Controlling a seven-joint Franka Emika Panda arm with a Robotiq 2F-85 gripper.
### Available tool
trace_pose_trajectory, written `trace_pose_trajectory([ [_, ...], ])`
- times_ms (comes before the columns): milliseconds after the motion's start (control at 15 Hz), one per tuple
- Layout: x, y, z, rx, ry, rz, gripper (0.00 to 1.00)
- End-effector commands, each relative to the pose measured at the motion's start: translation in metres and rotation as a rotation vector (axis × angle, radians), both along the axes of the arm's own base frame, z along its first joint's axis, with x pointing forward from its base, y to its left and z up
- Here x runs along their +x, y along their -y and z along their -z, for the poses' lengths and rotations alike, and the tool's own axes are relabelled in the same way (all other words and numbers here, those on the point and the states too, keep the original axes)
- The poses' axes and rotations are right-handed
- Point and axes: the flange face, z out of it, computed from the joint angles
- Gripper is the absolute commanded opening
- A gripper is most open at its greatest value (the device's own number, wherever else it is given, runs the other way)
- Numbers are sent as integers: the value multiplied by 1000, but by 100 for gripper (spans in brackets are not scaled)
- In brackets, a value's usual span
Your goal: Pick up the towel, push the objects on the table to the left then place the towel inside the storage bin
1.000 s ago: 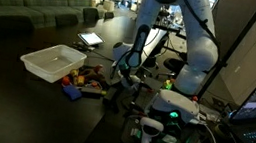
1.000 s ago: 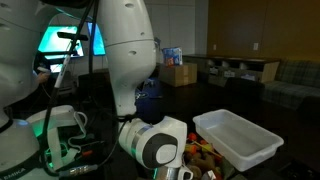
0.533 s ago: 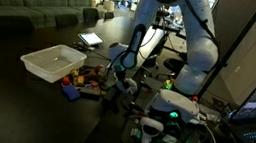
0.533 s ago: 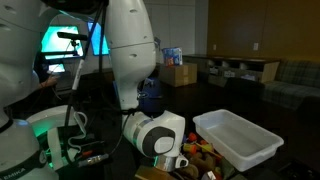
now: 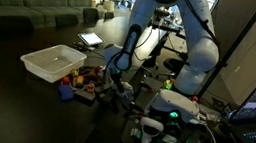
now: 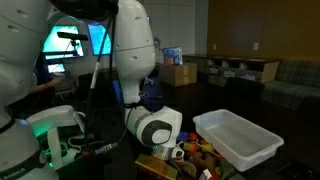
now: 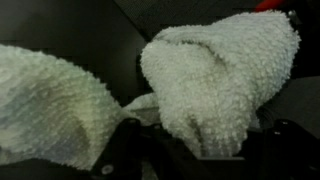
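Observation:
My gripper (image 5: 109, 82) hangs low over the dark table, right beside a cluster of small colourful objects (image 5: 84, 82). In the wrist view a cream terry towel (image 7: 215, 75) fills the frame, bunched between the dark fingers (image 7: 128, 140), so the gripper is shut on it. The towel itself is hard to make out in both exterior views. The clear plastic storage bin (image 5: 53, 63) stands empty just beyond the objects; it also shows in an exterior view (image 6: 240, 137), with the objects (image 6: 195, 153) in front of it and the gripper's wrist (image 6: 152, 128) next to them.
A tablet (image 5: 91, 39) lies on the table behind the bin. Couches (image 5: 26, 9) line the back. The robot base with cables and a green light (image 5: 174, 113) sits close by. A cardboard box (image 6: 180, 74) and monitor (image 6: 70, 45) stand behind.
The arm has moved with the towel toward the bin, sweeping along the table; the cluster of small objects has stayed in place by the bin.

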Motion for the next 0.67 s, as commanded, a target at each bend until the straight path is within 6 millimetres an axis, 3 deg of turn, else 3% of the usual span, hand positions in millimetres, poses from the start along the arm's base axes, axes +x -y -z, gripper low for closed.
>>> trace_pose_trajectory([
  [0, 7, -29, 13, 21, -11, 57, 12],
  [600, 18, -118, 14, 78, 15, 153, 12],
])
